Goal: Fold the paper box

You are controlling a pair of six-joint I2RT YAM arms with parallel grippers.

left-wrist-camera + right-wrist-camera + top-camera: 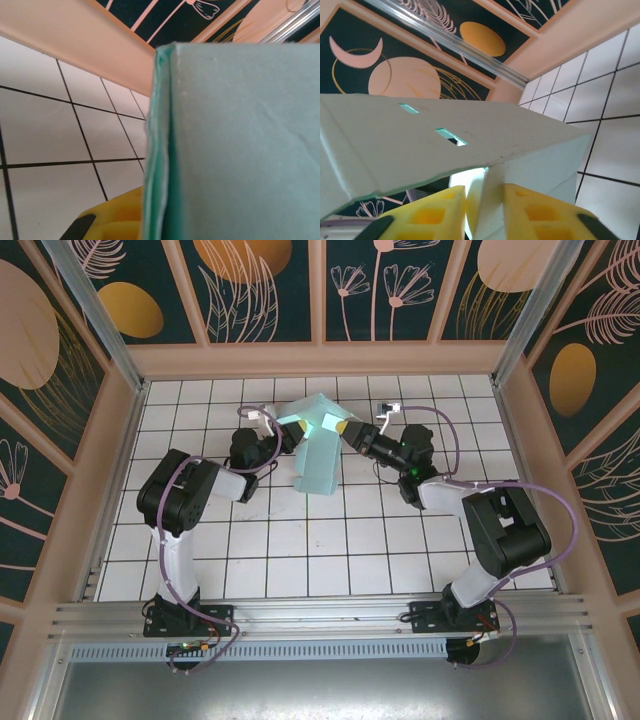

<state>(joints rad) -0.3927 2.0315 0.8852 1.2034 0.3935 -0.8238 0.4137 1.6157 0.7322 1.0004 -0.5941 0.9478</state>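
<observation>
The paper box (318,460) is sitting at the far middle of the worktop (300,560), long axis running near-to-far, bracketed by both hands: the left hand (292,432) is pinching its left wall tight, the right hand (484,202) is closing on its right flap.

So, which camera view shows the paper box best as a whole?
The top external view: nearly the whole paper box is visible there. The left wrist view gives one close panel and its folded edge; the right wrist view, a slotted panel seen close.
</observation>
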